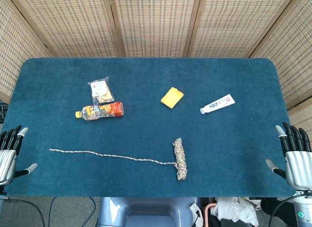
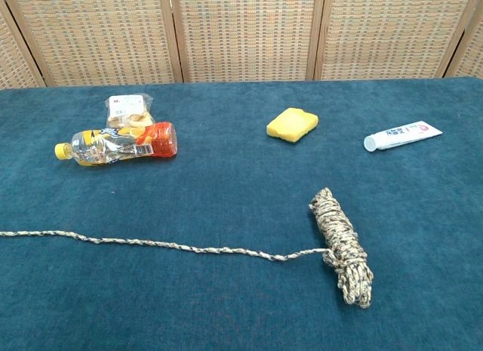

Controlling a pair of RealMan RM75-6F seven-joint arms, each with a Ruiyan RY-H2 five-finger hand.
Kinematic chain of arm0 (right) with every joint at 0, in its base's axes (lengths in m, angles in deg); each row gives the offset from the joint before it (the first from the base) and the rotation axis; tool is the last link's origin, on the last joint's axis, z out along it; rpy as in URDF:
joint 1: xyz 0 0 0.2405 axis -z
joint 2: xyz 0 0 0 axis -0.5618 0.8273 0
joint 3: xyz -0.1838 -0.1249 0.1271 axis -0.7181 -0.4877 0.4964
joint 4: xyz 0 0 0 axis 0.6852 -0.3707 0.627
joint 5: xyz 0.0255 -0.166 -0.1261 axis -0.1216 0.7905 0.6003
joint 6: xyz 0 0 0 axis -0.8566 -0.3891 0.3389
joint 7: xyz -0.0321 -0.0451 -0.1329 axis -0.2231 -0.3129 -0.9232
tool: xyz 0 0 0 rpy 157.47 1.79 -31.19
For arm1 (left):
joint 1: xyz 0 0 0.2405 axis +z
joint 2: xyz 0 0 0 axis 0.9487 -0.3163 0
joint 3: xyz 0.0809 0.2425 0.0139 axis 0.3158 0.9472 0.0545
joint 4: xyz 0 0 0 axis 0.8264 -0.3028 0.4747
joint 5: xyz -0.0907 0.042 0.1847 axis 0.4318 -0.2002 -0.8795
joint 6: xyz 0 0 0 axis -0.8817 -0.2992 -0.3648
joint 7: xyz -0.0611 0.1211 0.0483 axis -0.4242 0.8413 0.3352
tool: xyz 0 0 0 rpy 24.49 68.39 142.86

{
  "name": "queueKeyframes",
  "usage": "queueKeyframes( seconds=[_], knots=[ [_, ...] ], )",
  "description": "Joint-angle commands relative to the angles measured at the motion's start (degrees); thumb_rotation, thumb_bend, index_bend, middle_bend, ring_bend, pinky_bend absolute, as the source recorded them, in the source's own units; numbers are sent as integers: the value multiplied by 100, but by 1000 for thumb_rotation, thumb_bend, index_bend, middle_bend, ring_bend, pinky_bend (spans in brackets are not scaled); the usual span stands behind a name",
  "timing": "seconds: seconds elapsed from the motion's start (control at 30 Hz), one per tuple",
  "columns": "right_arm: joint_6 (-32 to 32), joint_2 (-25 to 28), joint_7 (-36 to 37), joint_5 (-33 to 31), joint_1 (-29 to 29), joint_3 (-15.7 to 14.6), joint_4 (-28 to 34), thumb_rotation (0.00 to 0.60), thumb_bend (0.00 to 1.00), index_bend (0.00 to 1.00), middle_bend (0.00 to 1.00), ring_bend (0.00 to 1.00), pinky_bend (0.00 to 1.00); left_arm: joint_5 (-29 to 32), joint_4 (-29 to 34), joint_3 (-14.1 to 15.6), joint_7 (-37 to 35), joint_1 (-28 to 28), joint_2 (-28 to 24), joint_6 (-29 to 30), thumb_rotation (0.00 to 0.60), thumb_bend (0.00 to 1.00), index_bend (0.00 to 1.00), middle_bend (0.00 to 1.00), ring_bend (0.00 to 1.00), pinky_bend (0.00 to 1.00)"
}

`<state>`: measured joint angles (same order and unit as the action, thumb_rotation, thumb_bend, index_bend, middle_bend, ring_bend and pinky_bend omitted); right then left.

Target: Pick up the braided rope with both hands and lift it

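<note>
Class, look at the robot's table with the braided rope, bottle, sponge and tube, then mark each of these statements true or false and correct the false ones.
1. The braided rope is partly coiled, with a loose tail running toward the robot's left. True.
2. The left hand grips the rope's tail. False: it holds nothing, at the table edge.
3. The bottle lies on its side. True.
4. The yellow sponge rests on the rope. False: it lies apart, farther back.
5. The right hand holds the tube. False: the tube lies alone on the table.
</note>
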<state>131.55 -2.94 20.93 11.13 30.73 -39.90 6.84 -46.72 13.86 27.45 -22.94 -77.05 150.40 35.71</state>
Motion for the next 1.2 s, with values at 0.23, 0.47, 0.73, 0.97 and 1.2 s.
queueKeyframes(
  seconds=[0.23, 0.47, 0.73, 0.97, 1.2],
  knots=[
    [-90, 33, 28, -51, -9, -4, 4, 600, 0, 0, 0, 0, 0, -29, 9, 7, 8, 29, 4, -15, 600, 0, 0, 0, 0, 0],
    [-1029, 204, 612, 502, -630, -167, -275, 600, 0, 0, 0, 0, 0, -10, -38, -49, -40, 9, 10, -48, 600, 0, 0, 0, 0, 0],
    [-2020, -469, 1437, 3319, -3036, -445, -2790, 600, 0, 8, 1, 0, 0, 387, -163, -219, 188, -141, 197, -363, 600, 0, 0, 0, 0, 0],
    [-2287, -985, 1554, 4494, -4311, -913, -3825, 600, 0, 80, 28, 0, 0, 707, -241, -349, 291, -207, 271, -505, 600, 0, 0, 0, 0, 0],
    [-2583, -1497, 1929, 4644, -4896, -1324, -4268, 600, 0, 158, 70, 0, 26, 829, -286, -376, 337, -297, 328, -691, 600, 0, 0, 0, 0, 0]
  ],
)
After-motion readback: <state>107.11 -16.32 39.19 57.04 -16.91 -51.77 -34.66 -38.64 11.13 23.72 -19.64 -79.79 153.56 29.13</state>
